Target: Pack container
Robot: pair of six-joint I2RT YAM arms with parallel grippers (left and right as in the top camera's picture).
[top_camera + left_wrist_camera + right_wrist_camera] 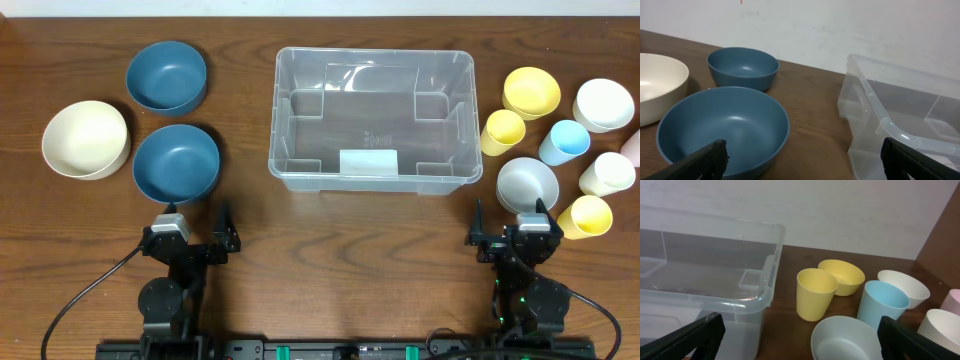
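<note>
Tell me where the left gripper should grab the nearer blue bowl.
Pinch the near rim of the nearer blue bowl from above, one finger inside: it sits upright, likely too wide to span, and that edge faces the left gripper.

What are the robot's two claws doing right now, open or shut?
Left end effector: open, holding nothing.
Right end effector: open, holding nothing.
</note>
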